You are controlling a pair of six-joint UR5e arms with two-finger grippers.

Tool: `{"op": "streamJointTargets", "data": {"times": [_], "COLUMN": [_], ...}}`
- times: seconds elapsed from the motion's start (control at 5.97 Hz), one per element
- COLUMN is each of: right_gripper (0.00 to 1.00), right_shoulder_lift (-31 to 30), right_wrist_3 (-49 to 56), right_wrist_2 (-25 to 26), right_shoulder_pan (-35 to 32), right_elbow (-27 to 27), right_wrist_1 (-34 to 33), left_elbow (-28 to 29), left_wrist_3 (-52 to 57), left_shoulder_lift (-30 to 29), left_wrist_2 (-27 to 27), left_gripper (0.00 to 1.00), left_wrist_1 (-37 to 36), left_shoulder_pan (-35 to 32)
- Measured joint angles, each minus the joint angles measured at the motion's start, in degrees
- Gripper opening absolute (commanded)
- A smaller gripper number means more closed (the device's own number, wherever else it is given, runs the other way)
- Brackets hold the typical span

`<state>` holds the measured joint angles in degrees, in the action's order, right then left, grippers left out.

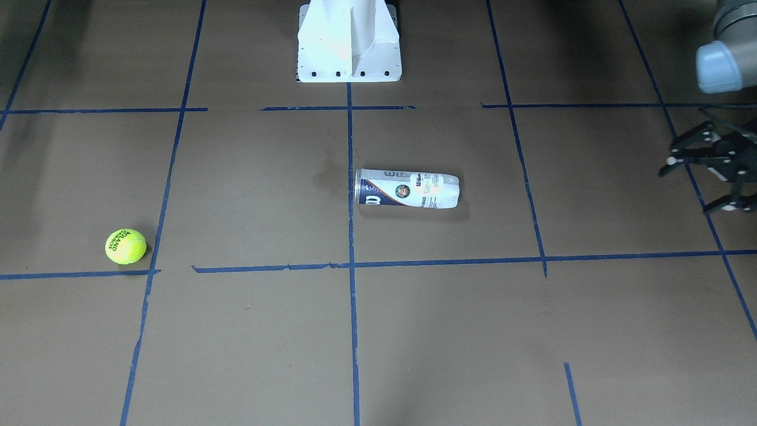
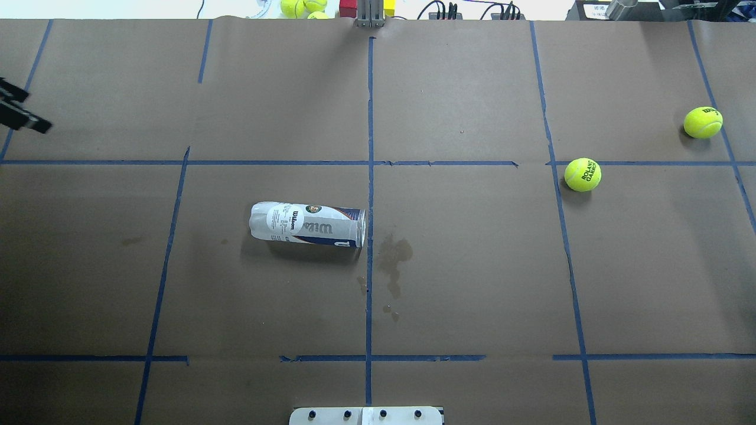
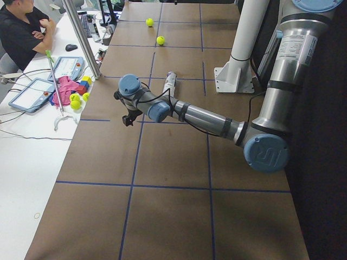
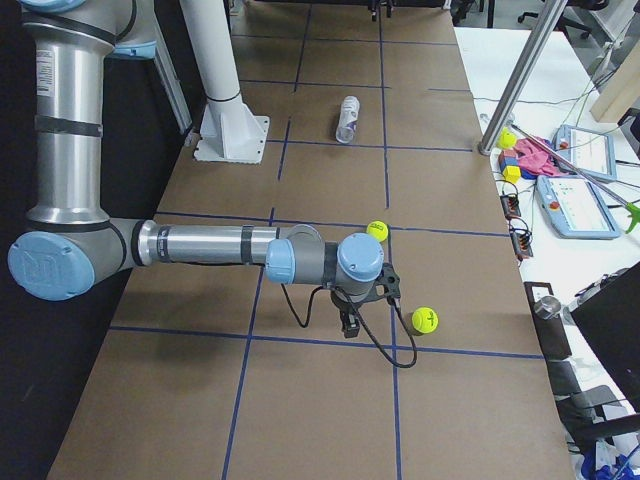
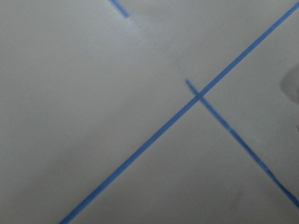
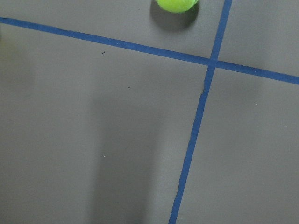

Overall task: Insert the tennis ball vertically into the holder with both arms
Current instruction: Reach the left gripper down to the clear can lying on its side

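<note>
Nearest the front-facing camera, the tennis ball [image 1: 125,246] rests on the brown tabletop [image 1: 414,331], on the robot's right side. Well apart, near the centre, the holder [image 1: 407,189] lies on its side, mouth toward the ball's side. Beyond its closed end the left tool [image 1: 698,186] hovers, fingers spread and empty. The right tool [image 4: 347,327] is released, not clenched. The holder probably needs gripping mid-body and standing mouth up, held steady while the right tool fetches the ball.

Left claw [image 1: 699,184] spread wide — empty, right claw [image 4: 348,322] pointing down
</note>
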<state>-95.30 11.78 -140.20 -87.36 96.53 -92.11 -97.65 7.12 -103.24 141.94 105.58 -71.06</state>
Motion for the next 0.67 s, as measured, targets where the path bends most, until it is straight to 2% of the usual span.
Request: {"op": "streamJointTargets", "data": {"times": [0.34, 0.67], "right_gripper": [1.00, 1.00], "right_shoulder_lift": [0.0, 0.1], "right_wrist_3": [-0.1, -0.1], "right_wrist_2": [0.0, 0.2], "right_shoulder_pan": [0.1, 0.1], "right_elbow": [-0.1, -1.7], "right_wrist_1": [0.0, 0.0], "left_elbow": [-1.9, -1.3], "left_wrist_3": [-3.9, -4.3], "left_shoulder_lift": [-6.4, -12.9], "left_wrist_2": [-9.3, -12.6], "left_gripper": [1.00, 1.00], "left_wrist_1": [-0.3, -0.7], "left_shoulder_pan": [12.0, 20.8]}}
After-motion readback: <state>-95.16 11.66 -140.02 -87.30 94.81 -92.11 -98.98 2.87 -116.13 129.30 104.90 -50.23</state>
